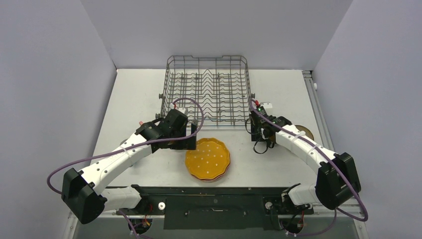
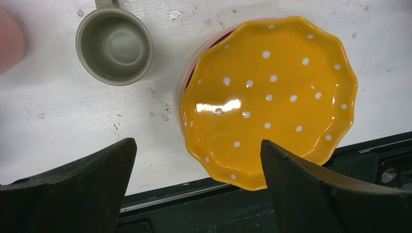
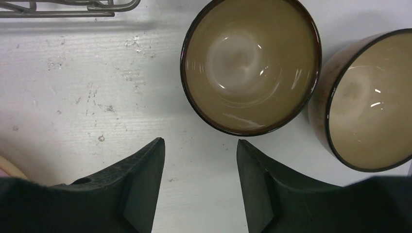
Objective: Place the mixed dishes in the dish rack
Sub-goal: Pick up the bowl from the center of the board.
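The dish rack [image 1: 206, 89], a grey wire basket, stands at the back middle of the table and holds nothing that I can see. In front of it lies the scalloped orange white-dotted plate [image 1: 207, 158] [image 2: 269, 97], stacked on pink plates [image 2: 187, 77]. My left gripper [image 1: 186, 138] [image 2: 197, 143] hangs open above the plate's left rim. A grey-green cup [image 2: 114, 46] stands upright beside the plate. My right gripper [image 1: 262, 139] [image 3: 200, 141] is open over bare table just short of a dark brown bowl [image 3: 250, 63]. Another dark brown bowl [image 3: 369, 102] [image 1: 304, 131] sits right of it.
A pink object [image 2: 9, 39] shows blurred at the left edge of the left wrist view. The rack's bottom wire [image 3: 68, 7] runs close to the left brown bowl. The black base rail [image 1: 214, 201] lines the table's near edge.
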### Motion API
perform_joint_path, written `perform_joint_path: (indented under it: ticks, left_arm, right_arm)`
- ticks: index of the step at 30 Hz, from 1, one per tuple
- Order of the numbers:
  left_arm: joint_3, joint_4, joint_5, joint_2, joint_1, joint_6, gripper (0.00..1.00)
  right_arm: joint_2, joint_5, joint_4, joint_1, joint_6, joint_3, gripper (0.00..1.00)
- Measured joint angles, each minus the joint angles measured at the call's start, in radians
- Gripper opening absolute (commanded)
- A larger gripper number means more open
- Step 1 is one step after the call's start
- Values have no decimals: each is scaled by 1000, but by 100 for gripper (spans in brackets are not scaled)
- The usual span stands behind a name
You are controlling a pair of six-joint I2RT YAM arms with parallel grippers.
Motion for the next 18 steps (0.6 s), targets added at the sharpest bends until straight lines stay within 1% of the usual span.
perform_joint_path:
  ticks: [12,15,18]
  left_arm:
    - [3,0,15,0,0,19,97]
    - [3,0,15,0,0,23,97]
    - [3,0,15,0,0,26,97]
  right_arm:
    - [131,3,47,-1,-16,53,46]
    - [152,7,55,-2,-20,59,42]
    - [173,10,61,-6,-25,66,40]
